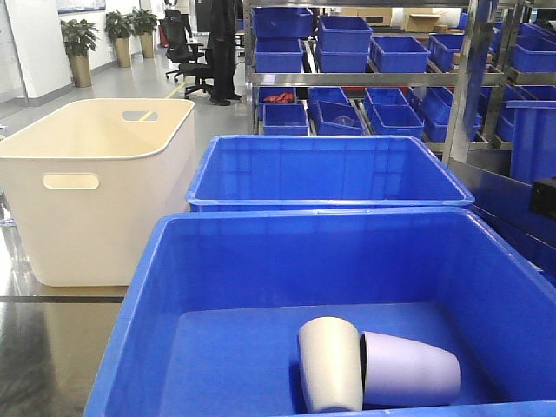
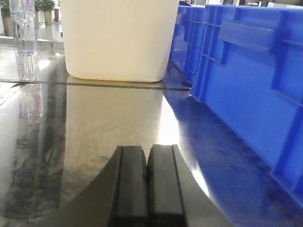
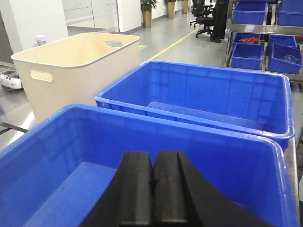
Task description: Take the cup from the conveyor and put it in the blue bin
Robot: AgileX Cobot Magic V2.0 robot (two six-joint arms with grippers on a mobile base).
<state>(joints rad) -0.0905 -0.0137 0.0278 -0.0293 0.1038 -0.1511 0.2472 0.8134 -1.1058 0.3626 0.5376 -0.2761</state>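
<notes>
Hovering above blue bin [image 3: 227, 156] | right gripper [image 3: 152, 182] clenched, empty | left gripper [image 2: 147, 177] clenched over table | two cups [image 1: 378, 365] lying inside bin | conveyor unseen

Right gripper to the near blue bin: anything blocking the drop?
Nothing visible. The right gripper, jaws shut and empty, hangs over the open blue bin. Two cups already lie on its floor.
</notes>
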